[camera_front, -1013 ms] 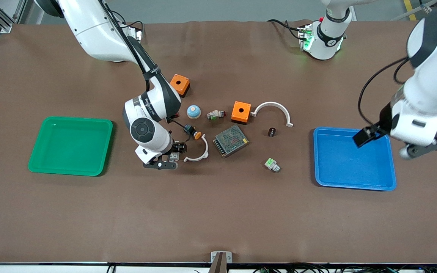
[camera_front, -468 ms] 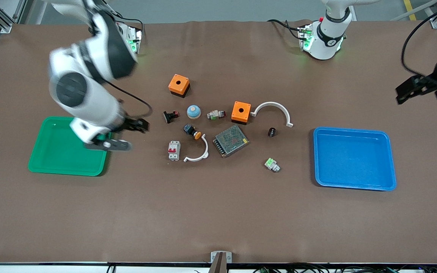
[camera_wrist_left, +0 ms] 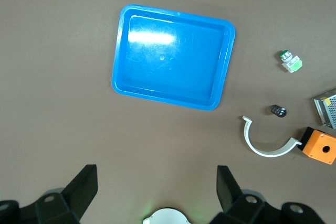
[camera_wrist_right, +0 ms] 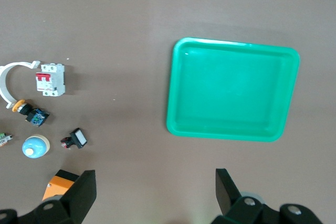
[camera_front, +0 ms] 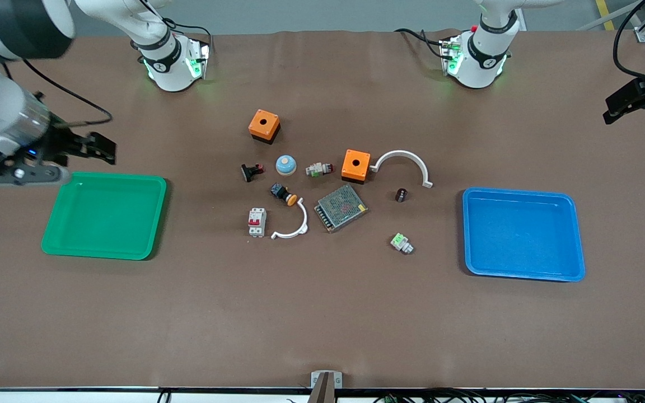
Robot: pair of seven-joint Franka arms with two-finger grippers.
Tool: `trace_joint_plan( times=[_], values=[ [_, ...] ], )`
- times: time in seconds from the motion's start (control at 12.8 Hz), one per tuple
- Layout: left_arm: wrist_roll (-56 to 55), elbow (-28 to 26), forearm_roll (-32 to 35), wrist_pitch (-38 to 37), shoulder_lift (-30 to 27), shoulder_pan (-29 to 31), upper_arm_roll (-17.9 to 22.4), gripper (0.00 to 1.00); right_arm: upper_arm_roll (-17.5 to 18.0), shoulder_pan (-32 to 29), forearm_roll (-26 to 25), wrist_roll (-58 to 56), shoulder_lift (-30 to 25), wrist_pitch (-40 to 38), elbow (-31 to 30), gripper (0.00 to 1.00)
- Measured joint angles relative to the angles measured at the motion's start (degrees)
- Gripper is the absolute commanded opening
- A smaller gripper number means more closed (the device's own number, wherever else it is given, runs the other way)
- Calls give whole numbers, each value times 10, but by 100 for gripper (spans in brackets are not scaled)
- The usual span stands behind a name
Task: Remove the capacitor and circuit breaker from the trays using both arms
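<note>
The capacitor (camera_front: 401, 195), a tiny black cylinder, lies on the table between the grey mesh box and the blue tray (camera_front: 524, 235); it also shows in the left wrist view (camera_wrist_left: 278, 111). The breaker (camera_front: 256, 221), white-grey with red levers, lies beside a white arc; it also shows in the right wrist view (camera_wrist_right: 51, 78). My right gripper (camera_front: 98, 148) is open and empty, up over the table by the green tray (camera_front: 104, 215); it also shows in its own wrist view (camera_wrist_right: 155, 187). My left gripper (camera_front: 616, 109) is open and empty, high over the left arm's end of the table; it also shows in its own wrist view (camera_wrist_left: 156, 182).
In the middle lie two orange boxes (camera_front: 264, 125) (camera_front: 355, 164), two white arcs (camera_front: 403, 162) (camera_front: 294, 224), a grey mesh box (camera_front: 341, 207), a blue dome (camera_front: 286, 164), a black push-button with orange cap (camera_front: 283, 193), a black clip (camera_front: 251, 170) and a green-topped block (camera_front: 401, 243).
My right gripper has drawn away from the breaker, which stays on the table, and swung up to the green tray's corner. My left gripper has moved off the blue tray toward the table's end.
</note>
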Motion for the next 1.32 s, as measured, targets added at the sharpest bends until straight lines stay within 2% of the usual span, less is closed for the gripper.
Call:
trace_joint_plan(
  times=[0.39, 0.7, 1.32],
  values=[
    [0, -4, -1, 6, -2, -5, 2, 100, -2, -88, -3, -114, -43, -14, 4, 100],
    [0, -6, -2, 16, 0, -24, 1, 100, 3, -90, -3, -118, -45, -13, 34, 100],
    [0, -6, -19, 23, -2, -34, -2, 100, 2, -96, -1, -122, -44, -14, 37, 100]
  ],
)
